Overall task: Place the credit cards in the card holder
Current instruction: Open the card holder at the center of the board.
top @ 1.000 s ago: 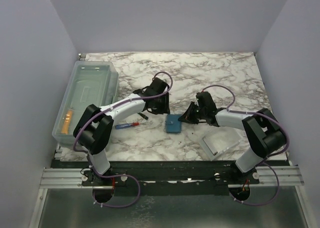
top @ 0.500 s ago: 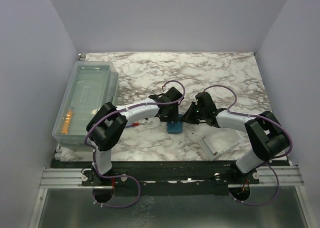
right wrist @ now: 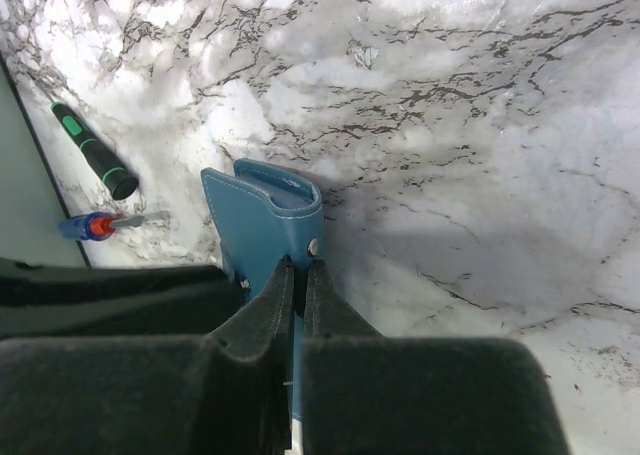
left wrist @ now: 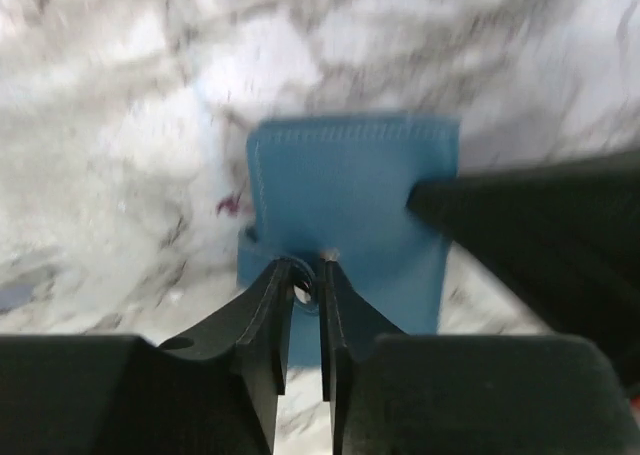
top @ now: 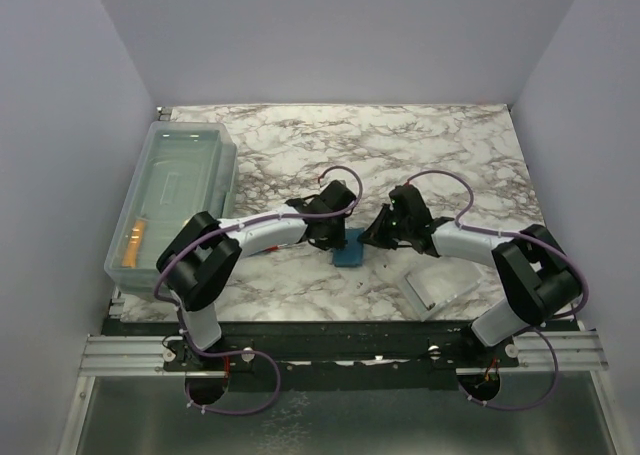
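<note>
The teal-blue card holder (top: 351, 249) lies on the marble table between my two grippers. In the left wrist view the card holder (left wrist: 350, 190) lies just ahead, and my left gripper (left wrist: 308, 273) is nearly shut on its small snap tab at the near edge. My left gripper (top: 327, 237) is at the holder's left side. In the right wrist view my right gripper (right wrist: 300, 270) is shut on the card holder's (right wrist: 262, 220) flap beside a metal snap. My right gripper (top: 376, 234) is at its right side. One golden-orange tool lies in the clear bin.
The large clear plastic bin (top: 180, 155) stands at the left. A shallow white tray (top: 440, 291) lies at the front right. A black-and-green flashlight (right wrist: 95, 151) and a red-and-blue screwdriver (right wrist: 92, 225) lie left of the card holder.
My left arm has swung from behind the card holder down to its left edge and closed on the snap tab. My right gripper has kept its grip on the holder.
</note>
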`<action>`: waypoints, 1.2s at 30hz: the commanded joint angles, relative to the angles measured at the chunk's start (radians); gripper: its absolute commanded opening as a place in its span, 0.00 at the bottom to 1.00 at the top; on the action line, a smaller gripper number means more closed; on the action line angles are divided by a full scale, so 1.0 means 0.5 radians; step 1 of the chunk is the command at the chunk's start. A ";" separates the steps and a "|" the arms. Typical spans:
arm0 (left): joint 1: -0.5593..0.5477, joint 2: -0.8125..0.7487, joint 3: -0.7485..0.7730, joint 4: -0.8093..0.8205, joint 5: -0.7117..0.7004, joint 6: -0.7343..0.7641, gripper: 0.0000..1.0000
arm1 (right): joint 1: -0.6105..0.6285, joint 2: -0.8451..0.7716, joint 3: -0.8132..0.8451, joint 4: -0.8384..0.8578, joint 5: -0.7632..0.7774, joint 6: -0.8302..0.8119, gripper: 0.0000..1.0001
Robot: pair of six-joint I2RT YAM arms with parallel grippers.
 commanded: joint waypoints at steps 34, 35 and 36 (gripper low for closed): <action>0.210 -1.216 -0.804 -0.143 0.517 0.189 0.00 | 0.404 -0.164 0.202 -0.341 -0.055 -0.545 0.79; 0.208 -1.233 -0.830 -0.190 0.471 0.143 0.00 | 0.407 -0.147 0.195 -0.307 -0.085 -0.531 0.78; 0.209 -1.254 -0.854 -0.251 0.402 0.088 0.00 | 0.410 -0.138 0.191 -0.291 -0.088 -0.515 0.78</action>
